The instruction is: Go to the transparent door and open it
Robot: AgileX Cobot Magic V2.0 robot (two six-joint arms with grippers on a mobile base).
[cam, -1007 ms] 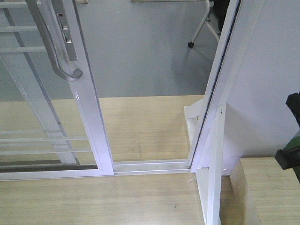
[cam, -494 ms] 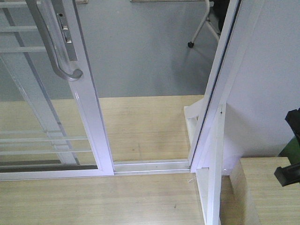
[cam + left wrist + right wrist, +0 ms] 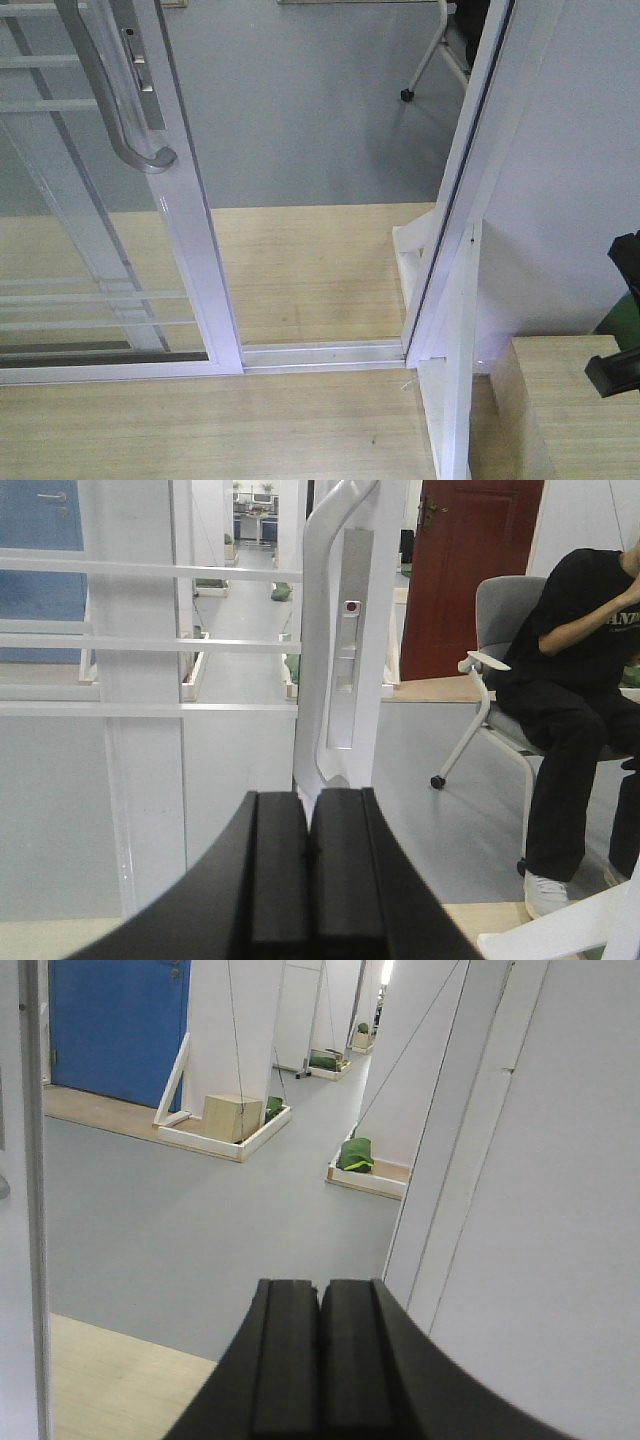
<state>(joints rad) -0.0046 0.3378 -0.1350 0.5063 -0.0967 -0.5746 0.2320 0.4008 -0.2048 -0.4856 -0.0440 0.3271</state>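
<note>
Glass door [image 3: 95, 230] with glossy white frame and curved grey handle [image 3: 105, 90] stands slid aside; left end effector [image 3: 308, 855] and right end effector [image 3: 320, 1345] pressed closed, empty.

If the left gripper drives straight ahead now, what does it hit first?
Probably the long grey curved pull handle on the transparent door: its lower end sits just above the shut left gripper. Depth is unclear.

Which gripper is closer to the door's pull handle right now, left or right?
Left. The left gripper, shut, sits just below the foot of the grey pull handle on the transparent door. The right gripper, also shut, faces the open gap beside the jamb.
</note>
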